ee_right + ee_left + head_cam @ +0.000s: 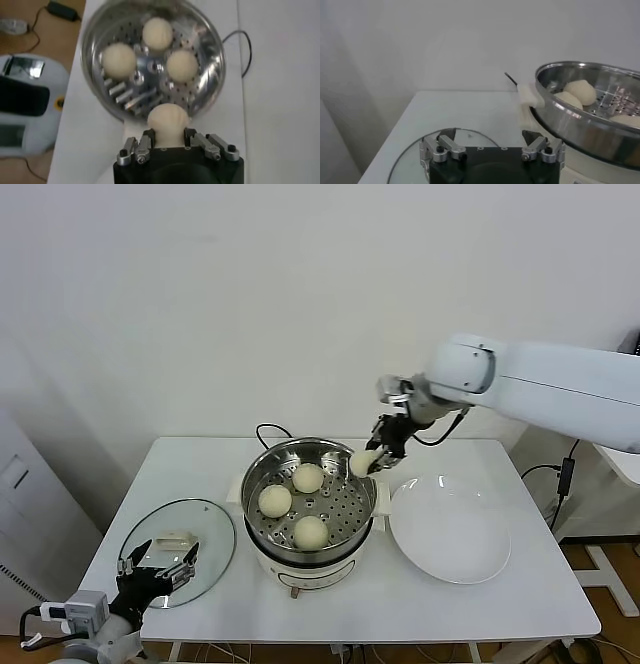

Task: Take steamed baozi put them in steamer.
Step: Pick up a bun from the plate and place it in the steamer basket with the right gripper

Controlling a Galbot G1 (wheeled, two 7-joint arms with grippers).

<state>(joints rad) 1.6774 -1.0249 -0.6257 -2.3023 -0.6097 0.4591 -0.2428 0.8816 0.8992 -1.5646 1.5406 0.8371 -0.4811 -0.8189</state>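
The steamer point(255, 484) stands mid-table, a shiny steel pot on a white base. Three cream-white steamed baozi lie on its perforated tray: one at the back point(308, 477), one on the left point(275, 501), one at the front point(311, 531). My right gripper point(372, 461) is shut on another baozi point(362, 463) and holds it over the pot's right rim. From the right wrist, that baozi point(168, 120) sits squeezed between the fingers, just outside the pot's rim point(200, 107). My left gripper point(158, 569) hangs open and parked over the glass lid at the front left.
A flat white plate point(450, 529) with nothing on it lies right of the steamer. The round glass lid point(205, 529) lies flat at the front left, under my left gripper. A black cord point(268, 430) runs behind the pot. The wall stands close behind the table.
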